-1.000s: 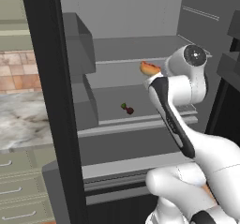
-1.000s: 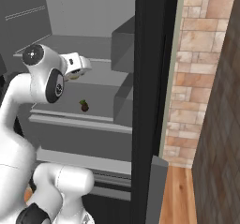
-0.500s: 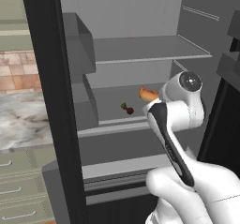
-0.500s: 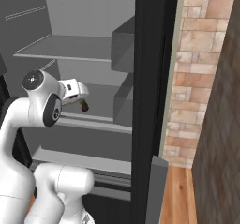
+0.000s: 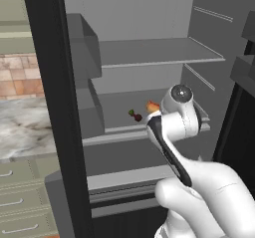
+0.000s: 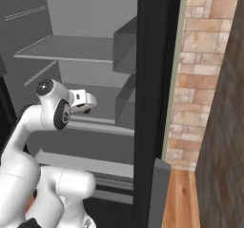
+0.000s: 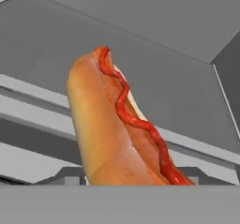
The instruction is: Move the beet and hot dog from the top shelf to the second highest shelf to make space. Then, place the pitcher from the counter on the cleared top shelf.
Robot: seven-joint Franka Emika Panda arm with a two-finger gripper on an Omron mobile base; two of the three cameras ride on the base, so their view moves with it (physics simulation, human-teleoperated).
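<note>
Reaching into an open grey refrigerator, white Franka arm with its wrist level with the second highest shelf [image 5: 114,127]. Gripper [image 6: 88,103] seen as a small white and dark head poking toward that shelf in the right base view; fingers themselves hidden by the load in the hand view, yet closed on the hot dog [image 7: 117,134], which rises at a slant from between them. Orange-tan bun, reddish sausage, wavy red line of sauce along the top, all close to the hand camera and tilted toward the upper left there. From the left base view, just an orange tip of the hot dog [image 5: 152,105] peeking out beside the wrist, above the shelf's surface. Whether it touches the shelf cannot be told.

Beet [image 5: 137,116] lying on the second highest shelf, small and dark red with a green stem, just left of the hot dog and apart from it.

Top shelf [image 5: 154,53] above, a thin grey slab with a pale front lip. Marbled counter [image 5: 25,132] at the far left past the black refrigerator door edge, with sage-green drawers below. Brick wall [image 6: 205,55] at the right in the right base view.
</note>
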